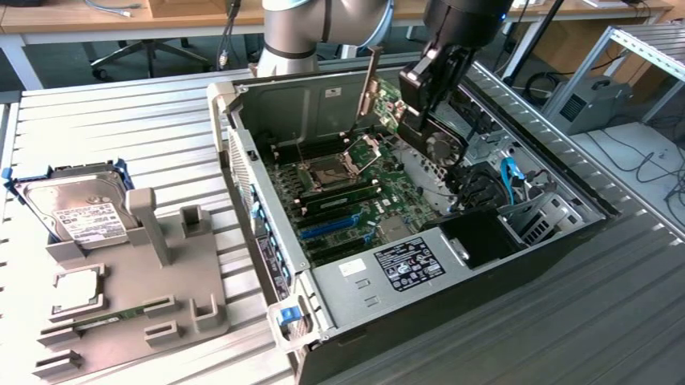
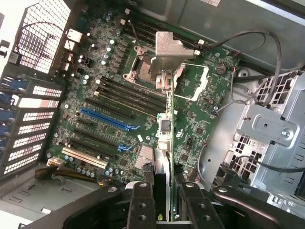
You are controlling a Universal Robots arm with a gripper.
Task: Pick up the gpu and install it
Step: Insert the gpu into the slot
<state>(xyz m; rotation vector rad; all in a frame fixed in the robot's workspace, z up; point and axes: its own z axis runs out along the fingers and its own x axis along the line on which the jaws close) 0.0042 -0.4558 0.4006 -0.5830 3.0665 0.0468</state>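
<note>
Green gpu [image 2: 164,125] hangs edge-on over the open case [image 1: 231,120], jaws clenched on it (stiff, light, fragile, I'd say: hold the board edges, not the fan).

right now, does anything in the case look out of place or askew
Nothing looks spilled or broken. The one thing out of place is the gpu, gripped in the claw above the motherboard, not seated; the long blue slot is empty.
</note>
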